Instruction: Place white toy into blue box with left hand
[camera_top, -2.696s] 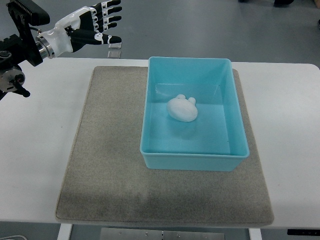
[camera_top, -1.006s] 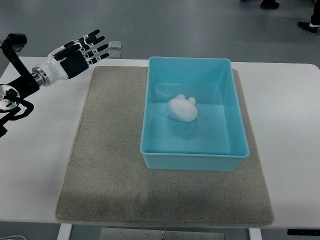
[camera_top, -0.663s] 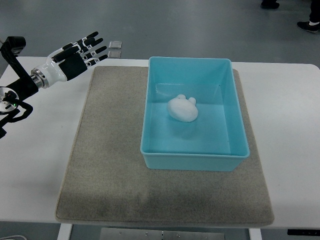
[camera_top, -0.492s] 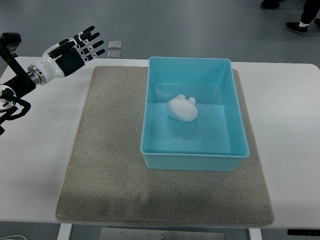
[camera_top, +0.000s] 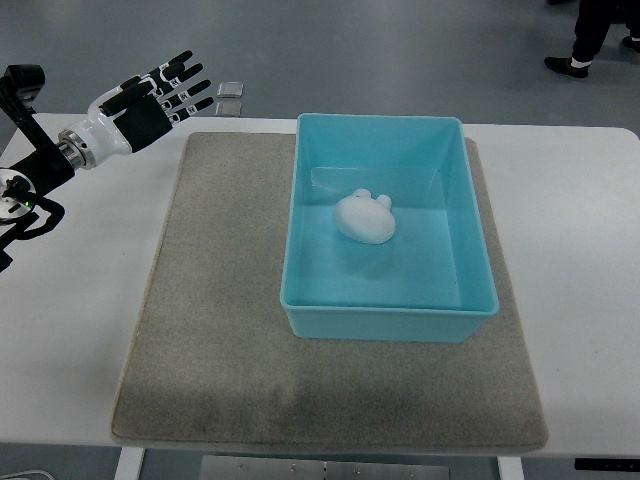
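Note:
The white toy (camera_top: 366, 217) lies inside the blue box (camera_top: 302, 222), toward its far half. The box stands on a grey mat (camera_top: 215, 300). My left hand (camera_top: 152, 100) is at the far left corner of the table, well away from the box, its fingers (camera_top: 184, 82) spread and holding nothing. The right arm is out of view.
The white table (camera_top: 585, 260) extends past the mat on both sides. Two small grey squares (camera_top: 229, 98) lie on the floor beyond the far edge. A person's legs (camera_top: 590, 35) show at the top right.
My left hand has come down a little and shifted slightly at the upper left, still open. The toy and box have not moved. The person's legs have shifted at the top right.

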